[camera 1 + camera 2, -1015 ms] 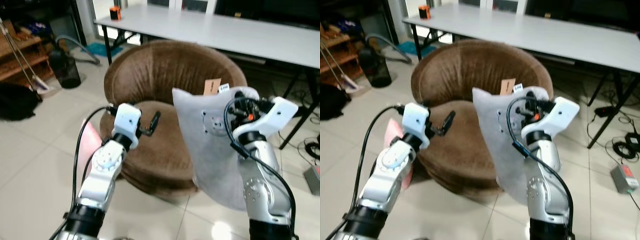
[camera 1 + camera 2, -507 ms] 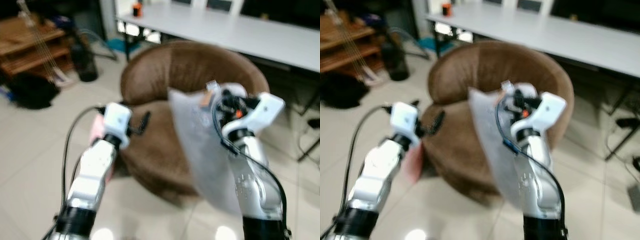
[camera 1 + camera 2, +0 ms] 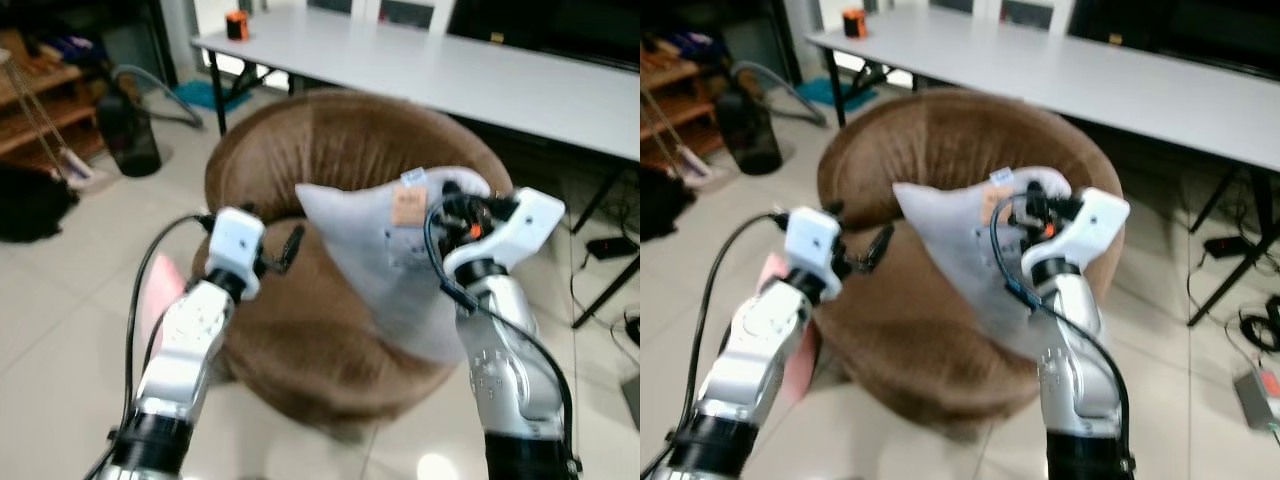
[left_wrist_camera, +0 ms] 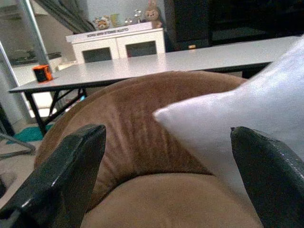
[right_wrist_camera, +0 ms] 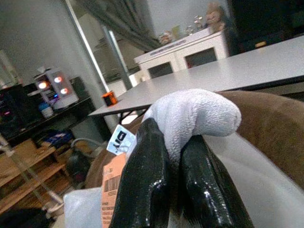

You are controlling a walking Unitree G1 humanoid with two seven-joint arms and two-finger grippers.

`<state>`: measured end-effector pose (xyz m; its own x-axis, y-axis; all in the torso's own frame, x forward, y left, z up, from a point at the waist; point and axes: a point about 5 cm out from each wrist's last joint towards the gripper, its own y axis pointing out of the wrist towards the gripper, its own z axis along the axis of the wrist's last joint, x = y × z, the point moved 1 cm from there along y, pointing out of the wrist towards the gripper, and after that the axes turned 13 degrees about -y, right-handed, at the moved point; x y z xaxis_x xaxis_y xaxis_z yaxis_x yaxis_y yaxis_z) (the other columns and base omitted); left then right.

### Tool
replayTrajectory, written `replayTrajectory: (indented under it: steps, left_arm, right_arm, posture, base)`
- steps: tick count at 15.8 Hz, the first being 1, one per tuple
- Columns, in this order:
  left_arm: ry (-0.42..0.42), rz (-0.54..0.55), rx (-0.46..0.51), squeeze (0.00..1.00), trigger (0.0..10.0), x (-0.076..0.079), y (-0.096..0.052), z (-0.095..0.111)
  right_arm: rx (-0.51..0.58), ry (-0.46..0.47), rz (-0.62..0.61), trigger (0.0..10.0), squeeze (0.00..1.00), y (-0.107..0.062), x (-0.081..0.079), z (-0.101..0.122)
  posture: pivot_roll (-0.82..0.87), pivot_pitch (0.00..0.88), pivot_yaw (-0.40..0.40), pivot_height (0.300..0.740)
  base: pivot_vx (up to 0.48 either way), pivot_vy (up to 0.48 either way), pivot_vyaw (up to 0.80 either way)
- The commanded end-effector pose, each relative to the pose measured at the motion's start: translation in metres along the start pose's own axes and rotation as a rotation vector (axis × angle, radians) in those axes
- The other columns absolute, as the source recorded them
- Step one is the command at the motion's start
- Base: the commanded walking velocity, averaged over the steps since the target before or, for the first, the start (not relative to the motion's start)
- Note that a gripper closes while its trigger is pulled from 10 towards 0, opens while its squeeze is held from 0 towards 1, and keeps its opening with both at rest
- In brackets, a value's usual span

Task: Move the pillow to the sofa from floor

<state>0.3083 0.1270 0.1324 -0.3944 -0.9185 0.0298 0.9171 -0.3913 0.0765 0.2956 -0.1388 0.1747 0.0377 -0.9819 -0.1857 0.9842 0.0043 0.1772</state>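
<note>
A light grey pillow (image 3: 375,250) with an orange tag hangs tilted over the seat of the round brown sofa chair (image 3: 340,150). My right gripper (image 3: 452,203) is shut on the pillow's top corner (image 5: 199,114), the black fingers (image 5: 147,175) pinching the fabric. My left gripper (image 3: 292,250) is open above the left part of the seat, a little short of the pillow's far corner (image 4: 209,128), touching nothing.
A long grey table (image 3: 470,75) stands behind the chair with an orange object (image 3: 235,25) on its left end. A pink item (image 3: 155,295) lies on the tiled floor left of the chair. A black bin (image 3: 128,135) and wooden shelves stand far left.
The pillow has swung from hanging upright beside the chair's right edge to lying tilted over the seat. The camera has shaken and moved.
</note>
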Motion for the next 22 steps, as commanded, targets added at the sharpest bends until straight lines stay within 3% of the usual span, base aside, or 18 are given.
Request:
replayTrajectory:
  steps: [1, 13, 17, 20, 22]
  left_arm:
    - [0.001, -0.042, 0.006, 0.00, 10.0, 0.011, 0.004, 0.001]
    - [0.015, -0.050, -0.005, 0.00, 10.0, 0.012, -0.003, 0.000]
    - [0.050, -0.044, -0.031, 0.00, 10.0, 0.011, -0.011, -0.006]
    - [0.066, -0.073, -0.064, 0.00, 10.0, 0.011, -0.021, -0.009]
    - [0.074, -0.107, -0.100, 0.00, 10.0, 0.010, -0.029, -0.011]
  right_arm:
    - [0.065, -0.002, -0.018, 10.0, 0.00, 0.000, 0.006, 0.014]
    - [0.047, 0.014, 0.024, 10.0, 0.00, 0.000, -0.003, 0.013]
    - [0.038, 0.031, 0.077, 10.0, 0.00, 0.003, -0.015, 0.012]
    - [0.001, 0.124, 0.067, 10.0, 0.00, 0.011, -0.018, 0.003]
    - [-0.029, 0.124, 0.052, 10.0, 0.00, 0.021, -0.019, -0.007]
  posture:
    - [0.03, 0.000, -0.043, 0.740]
    - [0.04, 0.022, -0.055, 0.740]
    - [0.05, 0.037, -0.072, 0.740]
    - [0.07, 0.069, -0.073, 0.740]
    - [0.09, 0.093, -0.071, 0.740]
  base:
    - [0.412, 0.000, 0.00]
    - [0.416, 0.000, 0.00]
    - [0.000, 0.000, 0.00]
    - [0.000, 0.000, 0.00]
    - [0.000, 0.000, 0.00]
